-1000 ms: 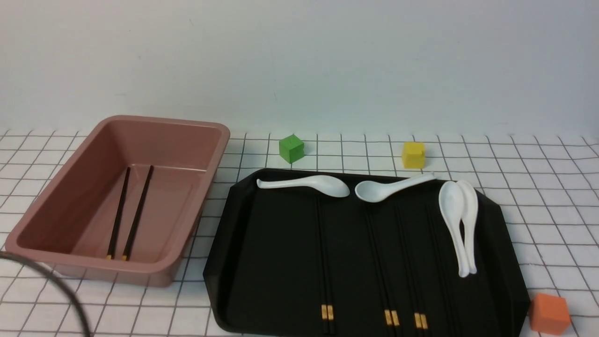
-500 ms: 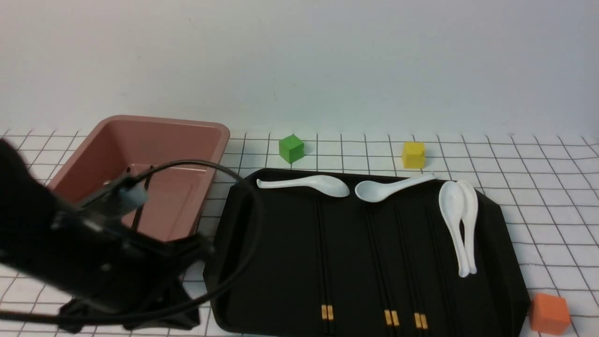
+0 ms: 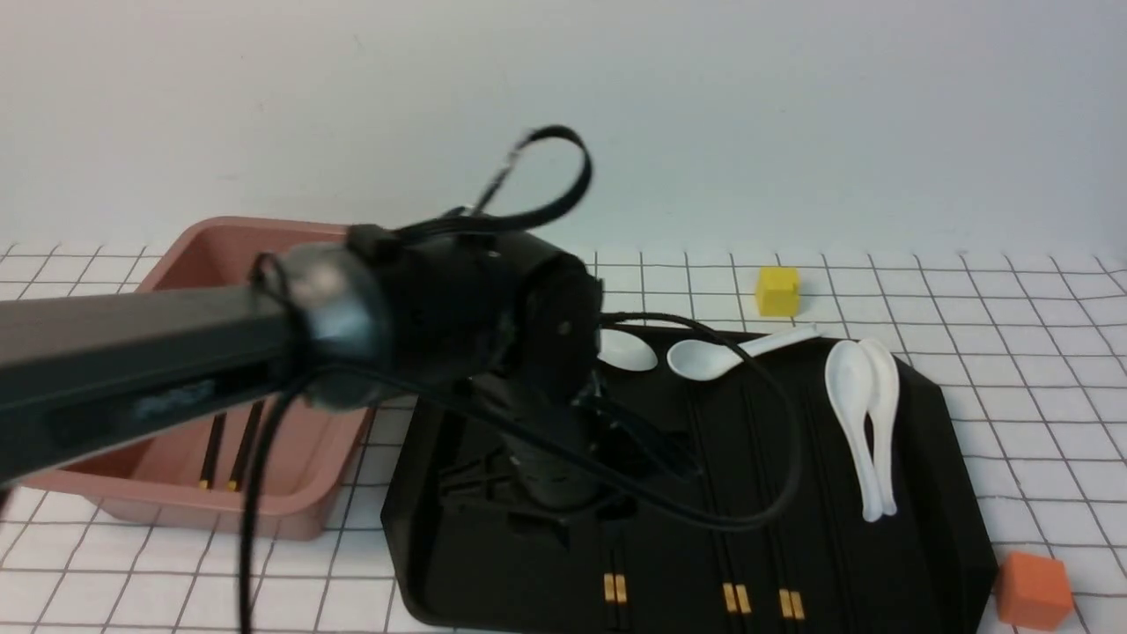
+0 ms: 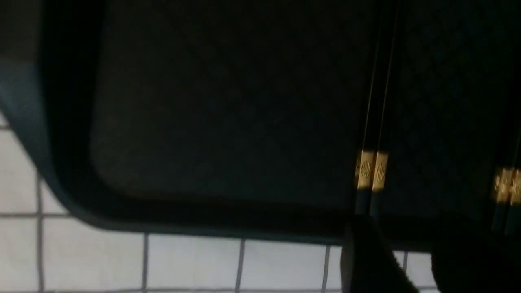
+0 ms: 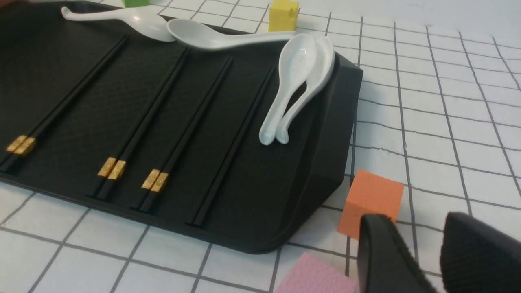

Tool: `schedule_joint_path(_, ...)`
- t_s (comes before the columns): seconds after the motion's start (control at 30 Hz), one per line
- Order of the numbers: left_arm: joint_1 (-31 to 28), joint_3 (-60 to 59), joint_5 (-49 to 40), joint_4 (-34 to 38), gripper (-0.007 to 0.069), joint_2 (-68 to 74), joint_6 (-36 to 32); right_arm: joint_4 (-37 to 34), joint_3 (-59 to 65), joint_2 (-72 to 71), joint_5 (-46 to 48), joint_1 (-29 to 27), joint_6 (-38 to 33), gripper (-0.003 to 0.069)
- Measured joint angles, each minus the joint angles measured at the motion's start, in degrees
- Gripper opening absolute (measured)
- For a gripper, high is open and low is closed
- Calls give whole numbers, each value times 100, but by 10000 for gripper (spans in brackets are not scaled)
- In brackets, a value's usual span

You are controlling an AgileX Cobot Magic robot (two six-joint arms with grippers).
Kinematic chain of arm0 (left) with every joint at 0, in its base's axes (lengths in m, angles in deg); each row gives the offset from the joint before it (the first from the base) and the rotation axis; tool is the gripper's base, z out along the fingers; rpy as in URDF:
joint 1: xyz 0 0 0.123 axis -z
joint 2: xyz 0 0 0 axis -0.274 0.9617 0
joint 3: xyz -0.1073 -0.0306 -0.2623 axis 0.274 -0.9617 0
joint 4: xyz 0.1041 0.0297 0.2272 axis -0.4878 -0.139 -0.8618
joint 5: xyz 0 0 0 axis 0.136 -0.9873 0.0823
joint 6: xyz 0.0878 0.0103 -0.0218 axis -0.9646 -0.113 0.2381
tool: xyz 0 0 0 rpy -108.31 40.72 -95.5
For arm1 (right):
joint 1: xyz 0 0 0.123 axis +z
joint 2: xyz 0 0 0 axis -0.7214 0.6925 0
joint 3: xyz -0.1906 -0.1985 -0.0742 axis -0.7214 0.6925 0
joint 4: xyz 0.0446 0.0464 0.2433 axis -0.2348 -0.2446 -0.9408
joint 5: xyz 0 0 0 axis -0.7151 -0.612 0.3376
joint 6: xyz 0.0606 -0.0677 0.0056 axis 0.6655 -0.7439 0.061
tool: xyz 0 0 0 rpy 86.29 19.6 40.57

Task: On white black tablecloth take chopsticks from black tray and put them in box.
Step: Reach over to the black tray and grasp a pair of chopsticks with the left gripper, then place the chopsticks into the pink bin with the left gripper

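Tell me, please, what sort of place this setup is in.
Probably a robot lab test bench: a plain wall behind a grid tablecloth, a yellow cube and an orange cube beside the black tray, and the robot's left arm above it.

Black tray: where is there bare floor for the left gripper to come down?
Bare: the strip between the tray at its left rim and the leftmost chopstick pair. Crowded: spoons along the far edge and right side, more chopstick pairs in between.
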Motion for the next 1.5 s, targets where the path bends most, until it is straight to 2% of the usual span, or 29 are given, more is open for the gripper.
schedule_joint_path(0.13,5,502,-97,-69,323,584,-23,0,0,0,0,0,0,240)
schedule_joint_path(0.57,5,865,-4,-367,320,1347,-26,0,0,0,0,0,0,240)
schedule_joint_path(0.67,5,876,-49,-402,281,1359,-26,0,0,0,0,0,0,240)
schedule_joint_path(0.83,0,902,-202,-418,118,1382,-26,0,0,0,0,0,0,240)
schedule_joint_path(1.03,0,920,-279,-418,117,1340,-26,0,0,0,0,0,0,240)
schedule_joint_path(1.3,-46,1305,-1212,-397,117,340,-204,0,0,0,0,0,0,240)
schedule_joint_path(1.47,-488,1417,-1767,-420,117,-517,-693,0,0,0,0,0,0,240)
schedule_joint_path(1.5,-729,1417,-1903,-472,117,-711,-888,0,0,0,0,0,0,240)
